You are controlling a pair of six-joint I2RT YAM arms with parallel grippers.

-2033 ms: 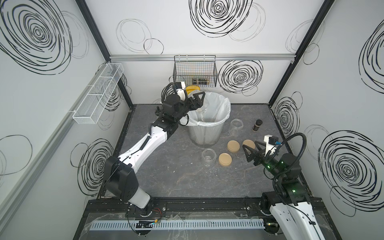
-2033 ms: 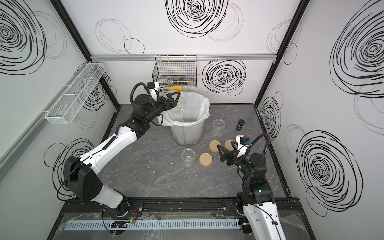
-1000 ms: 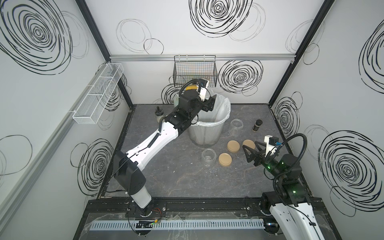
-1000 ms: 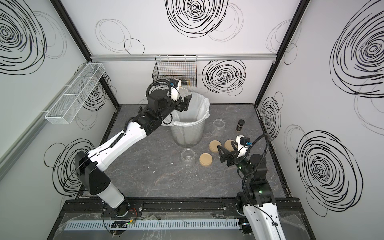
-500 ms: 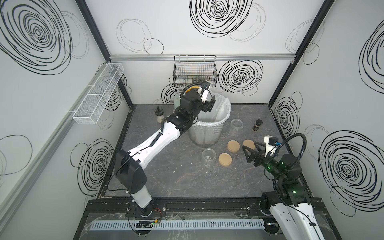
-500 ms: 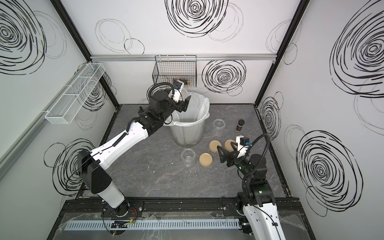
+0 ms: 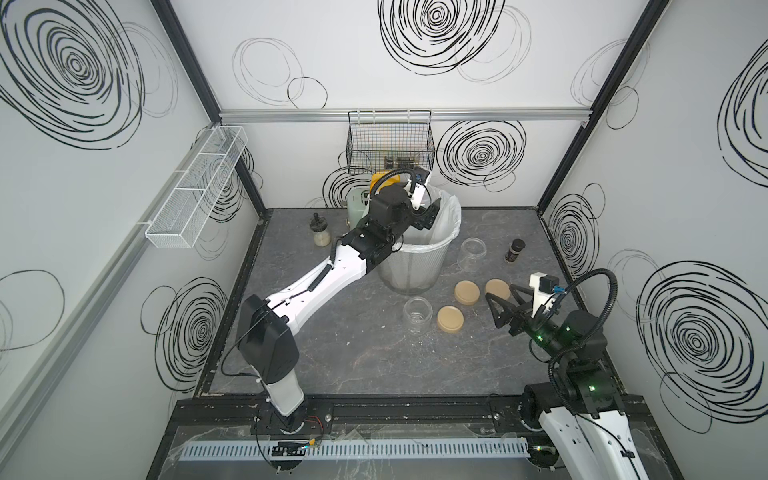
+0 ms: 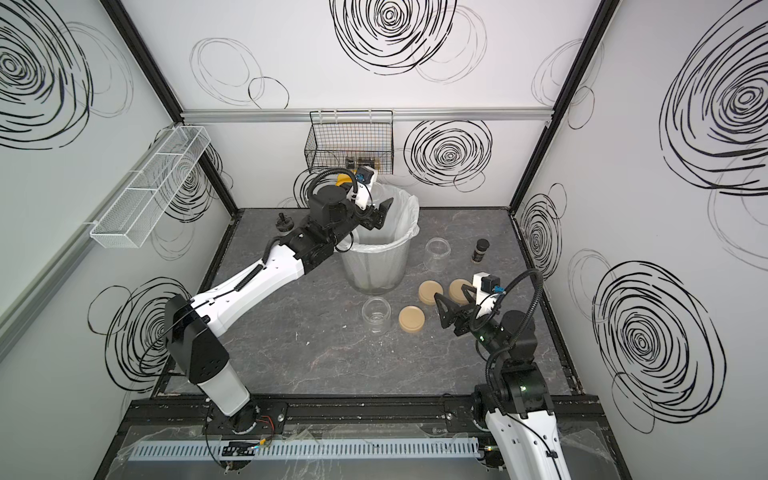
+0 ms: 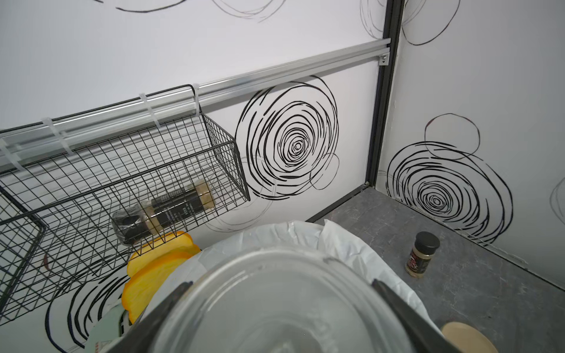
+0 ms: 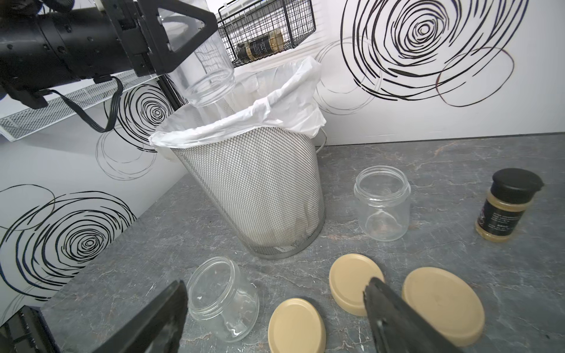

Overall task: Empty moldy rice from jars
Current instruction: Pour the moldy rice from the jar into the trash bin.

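Note:
My left gripper [image 7: 430,214] [image 8: 380,214] [image 9: 279,293] is shut on a clear jar [image 10: 201,70] [image 9: 275,308], held tilted with its mouth down over the lined mesh bin [image 7: 415,249] [image 10: 253,189]. No moldy rice shows in this jar. Two more jars stand open with nothing in them: one in front of the bin [image 7: 416,314] [image 10: 223,299], one to its right [image 7: 471,253] [image 10: 382,203]. Three tan lids [image 7: 450,318] [image 7: 466,292] [image 7: 497,289] lie on the table. My right gripper [image 7: 500,293] [image 10: 275,284] hovers open above the lids, holding nothing.
A dark-capped spice shaker [image 7: 515,250] [image 10: 504,207] stands at the right. A small black-stoppered bottle [image 7: 321,232] stands left of the bin. A wire basket [image 7: 390,141] hangs on the back wall above the bin, and a white mesh shelf [image 7: 195,195] on the left wall.
My left gripper swung the jar from the bin's left rim to above the bin's opening, then stayed nearly still. The right arm has not moved.

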